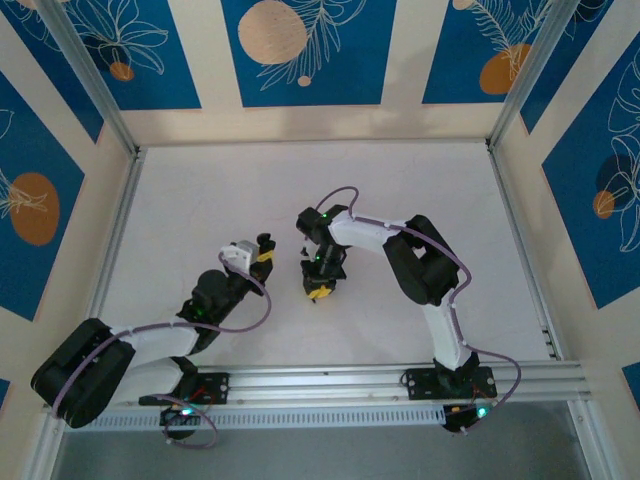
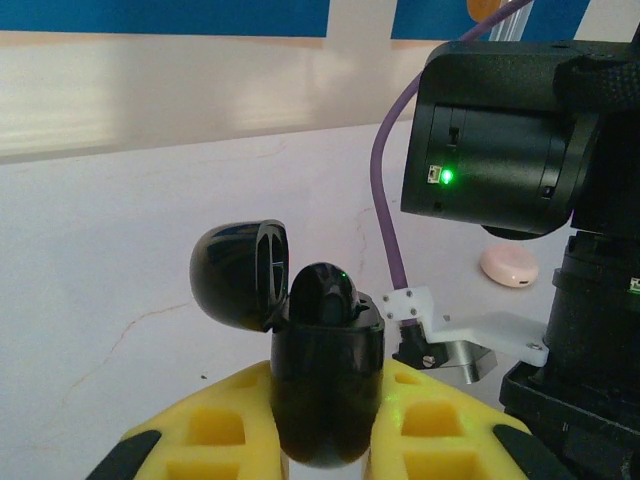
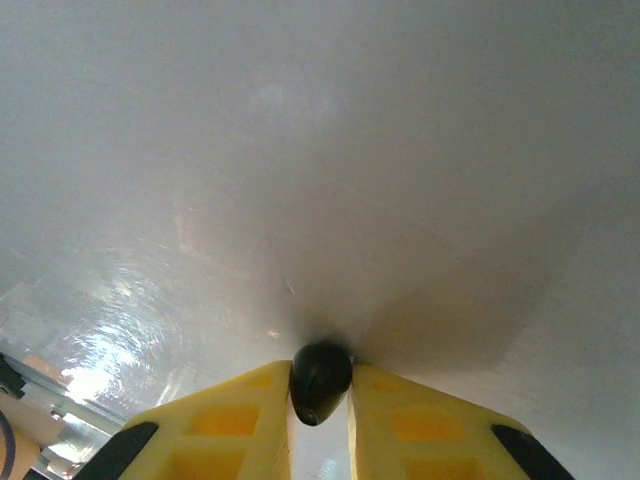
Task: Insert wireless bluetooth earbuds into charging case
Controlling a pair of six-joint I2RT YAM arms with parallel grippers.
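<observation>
Firstly, obscured items. In the right wrist view the earbud [image 3: 320, 372] shows only as a small black lump. Its stem cannot be made out, and its lower end shows between the yellow fingers [image 3: 230, 410]. The right tool [image 3: 320, 388] is nearly closed, pinching that earbud from both sides, close to the white surface [image 3: 330, 150]; contact with it cannot be told. Overhead, the right tool [image 1: 319, 291] points down at 6 o'clock of centre, and the earbud is too small to tell there.

The left tool [image 2: 325, 405] is closed on the case [image 2: 325, 380], gripping its lower body, and the case bottom shows between the fingers. The case stands upright with its lid [image 2: 238, 272] swung open toward 10 o'clock. A rounded black form [image 2: 322, 295] rises from the opening; whether it is a seated earbud cannot be confirmed. Overhead, the left tool [image 1: 263, 254] sits at 9 o'clock of centre, apart from the right tool. A pink object [image 2: 510, 266] lies on the surface at 3 o'clock, beside the right arm [image 2: 500, 140].
</observation>
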